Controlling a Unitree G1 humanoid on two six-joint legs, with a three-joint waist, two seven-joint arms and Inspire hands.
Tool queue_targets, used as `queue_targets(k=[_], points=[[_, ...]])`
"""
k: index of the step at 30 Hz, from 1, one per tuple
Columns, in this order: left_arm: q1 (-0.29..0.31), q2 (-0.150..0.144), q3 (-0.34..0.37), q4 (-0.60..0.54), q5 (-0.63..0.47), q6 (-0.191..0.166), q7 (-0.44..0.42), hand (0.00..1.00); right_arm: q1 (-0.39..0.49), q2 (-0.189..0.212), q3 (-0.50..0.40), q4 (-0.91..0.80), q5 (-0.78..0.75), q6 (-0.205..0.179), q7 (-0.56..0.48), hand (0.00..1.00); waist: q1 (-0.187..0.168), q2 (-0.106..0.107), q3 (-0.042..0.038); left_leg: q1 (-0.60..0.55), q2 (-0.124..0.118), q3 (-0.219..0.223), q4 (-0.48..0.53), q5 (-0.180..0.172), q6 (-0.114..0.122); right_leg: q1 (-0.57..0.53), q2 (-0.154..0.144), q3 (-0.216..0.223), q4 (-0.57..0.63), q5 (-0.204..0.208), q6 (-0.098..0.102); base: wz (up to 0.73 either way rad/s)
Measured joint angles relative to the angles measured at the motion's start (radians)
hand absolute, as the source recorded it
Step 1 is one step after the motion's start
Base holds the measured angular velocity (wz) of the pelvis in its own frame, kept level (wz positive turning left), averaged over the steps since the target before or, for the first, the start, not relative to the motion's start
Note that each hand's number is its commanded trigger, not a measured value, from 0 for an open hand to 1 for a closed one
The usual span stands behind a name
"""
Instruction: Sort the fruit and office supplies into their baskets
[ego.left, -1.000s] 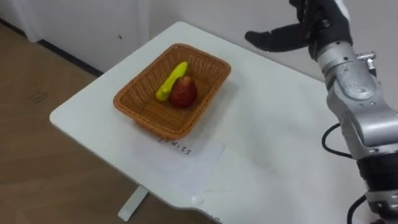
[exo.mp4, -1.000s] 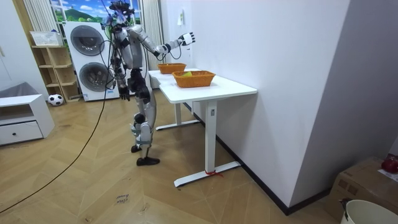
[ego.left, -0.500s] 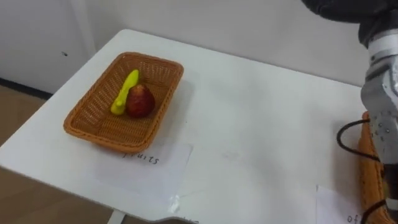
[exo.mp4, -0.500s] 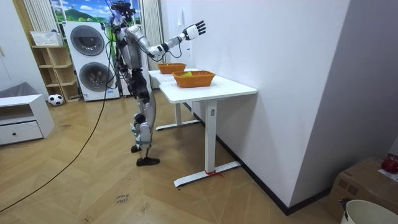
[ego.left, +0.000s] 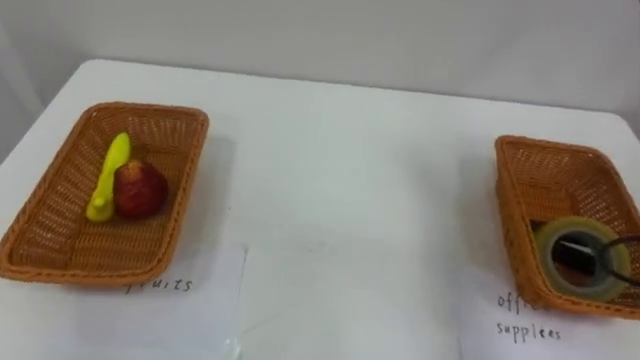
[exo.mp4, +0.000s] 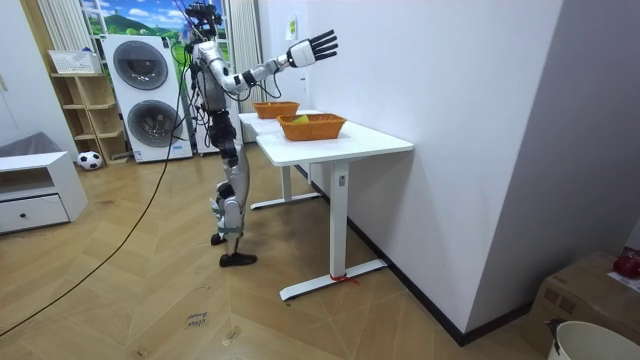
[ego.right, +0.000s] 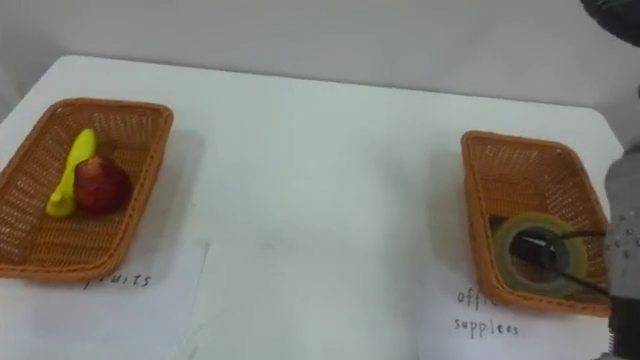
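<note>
Right hand (exo.mp4: 312, 47) raised above the worktop (ego.left: 340, 210), fingers spread, empty (banana (ego.left: 107, 177) and apple (ego.left: 140, 190) in the left-end basket (ego.left: 60, 268), tape roll (ego.left: 548, 246) in the right-end basket (ego.left: 508, 215)).

I'm running this in a home, in what looks like a laundry or utility corner. An upper washing machine (exo.mp4: 139, 63) sits stacked on a lower washing machine (exo.mp4: 152, 126) at the far wall, with an open wooden shelf (exo.mp4: 84, 100) right beside them. A small football (exo.mp4: 88, 159) lies on the herringbone wood floor (exo.mp4: 150, 290), near a low white drawer unit (exo.mp4: 35, 200). A plain white table (exo.mp4: 375, 143) with a wicker basket (exo.mp4: 312, 126) stands against the wall. A cardboard box (exo.mp4: 585, 290) sits in the corner.
</note>
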Motion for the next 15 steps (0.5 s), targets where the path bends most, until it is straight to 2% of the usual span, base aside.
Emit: queue_targets(k=[2,6,9,11,15], points=[[0.004,-0.001,0.001,0.001,0.000,-0.005,0.006,0.00,0.033,-0.005,-0.046,0.000,0.002,-0.001,-0.029,0.00,-0.014,0.001,0.0014,0.013,0.005,0.016,-0.001,-0.003,-0.005,0.004,0.009,0.018,0.000,0.001,-0.002,-0.24],[0.005,-0.003,0.001,-0.003,0.001,-0.005,0.009,0.00,0.114,-0.008,-0.133,0.000,0.006,-0.002,-0.093,0.00,-0.029,0.002,0.0028,0.016,0.018,0.036,-0.005,-0.009,-0.013,-0.006,0.021,0.023,0.000,0.005,-0.008,-0.17],[0.012,-0.015,0.001,0.001,0.002,-0.003,0.026,0.00,0.162,-0.008,-0.171,0.001,0.055,-0.002,-0.148,0.00,-0.042,0.001,0.0085,0.022,0.024,0.051,-0.014,-0.009,-0.015,-0.012,0.029,0.034,0.001,0.006,-0.012,-0.16],[0.011,-0.025,0.001,-0.004,0.003,-0.002,0.028,0.00,0.223,-0.008,-0.206,0.002,0.073,-0.002,-0.178,0.00,-0.058,-0.001,0.0092,0.020,0.030,0.052,-0.014,-0.012,-0.019,-0.016,0.034,0.039,0.001,0.007,-0.013,-0.05],[0.018,-0.025,0.000,-0.013,0.002,0.003,0.036,0.00,0.265,-0.008,-0.256,0.052,0.194,-0.002,-0.229,0.00,-0.071,-0.009,0.0086,0.017,0.036,0.058,-0.014,-0.012,-0.023,-0.025,0.043,0.042,0.003,0.010,-0.018,-0.08]])
